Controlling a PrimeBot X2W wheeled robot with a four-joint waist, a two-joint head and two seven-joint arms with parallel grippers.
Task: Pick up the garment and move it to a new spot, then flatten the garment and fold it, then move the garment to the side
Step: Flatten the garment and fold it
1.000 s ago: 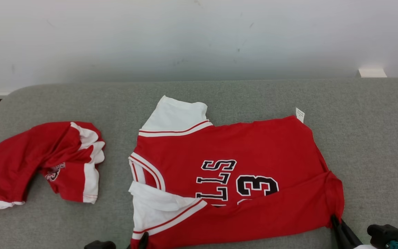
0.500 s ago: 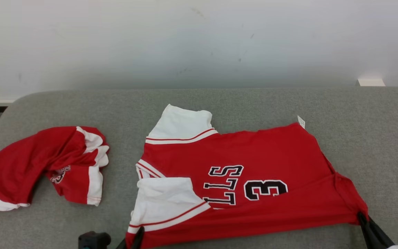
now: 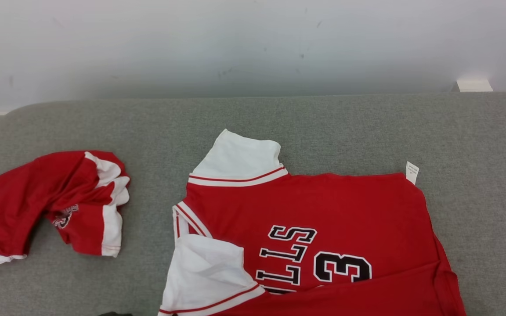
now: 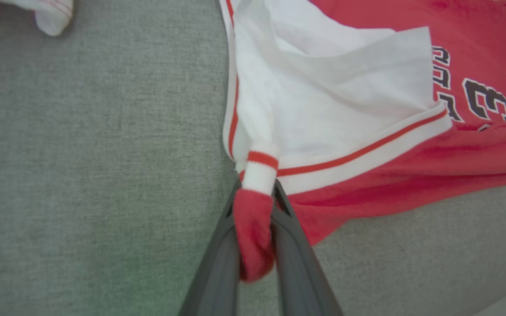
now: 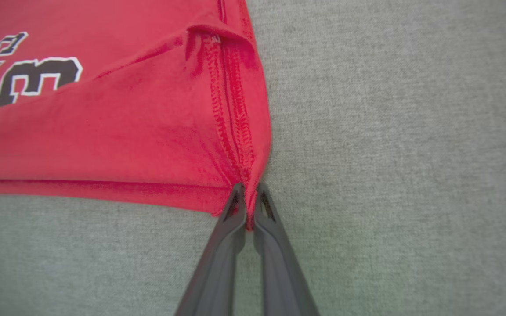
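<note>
One red jersey [image 3: 323, 206] reads "LLS" and "3", its tag [image 3: 412, 172] illegible.

light: bright, diffuse | shadows: soft, faint | wrist views: soft focus, wide-angle

A crumpled red-and-white cloth [image 3: 24, 197] lies on the grey cushion [image 3: 323, 127].

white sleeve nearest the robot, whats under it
The white sleeve is folded over onto the red jersey, lying on its printed side. It covers the start of the black lettering, so those letters cannot be read. The grey cushion lies beneath the jersey.
</note>
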